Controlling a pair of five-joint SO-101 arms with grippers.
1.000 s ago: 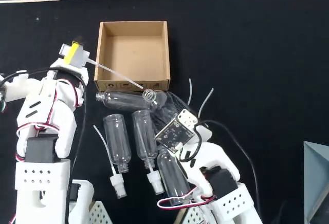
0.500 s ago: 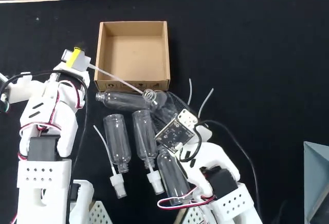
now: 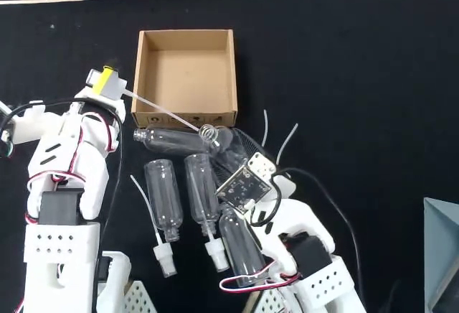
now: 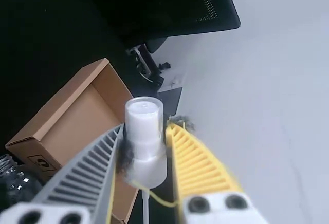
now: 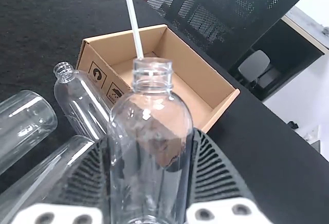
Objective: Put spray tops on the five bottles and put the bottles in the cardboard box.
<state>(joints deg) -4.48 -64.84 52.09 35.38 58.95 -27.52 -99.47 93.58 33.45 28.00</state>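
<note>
My left gripper (image 4: 146, 154) is clamped on the spray top (image 4: 145, 118) at its collar. My right gripper (image 5: 150, 149) hugs the clear bottle (image 5: 149, 116) mid-body, centre frame just below the cardboard box (image 3: 138, 76). Both seem light and slick, and the dip tube (image 5: 131, 16) looks bendy, so I'd squeeze gently.

From where I stand there is one cardboard box (image 3: 233, 76). The clear bottles come to five: one bottle (image 3: 168, 141) lying crosswise near the box, a pair of bottles (image 3: 163, 197) (image 3: 201, 187) side by side, another bottle (image 3: 242, 250) closer to the arm bases, and a fifth bottle (image 5: 149, 116) up off the cloth. I count three spray tops with heads showing: one spray top (image 4: 145, 142) raised and two spray tops (image 3: 165, 259) (image 3: 217, 253) lying flat. There are also two loose thin white tubes (image 3: 265, 123) (image 3: 287, 143), heads hidden, and two white arms (image 3: 68, 162) (image 3: 297, 230).
</note>
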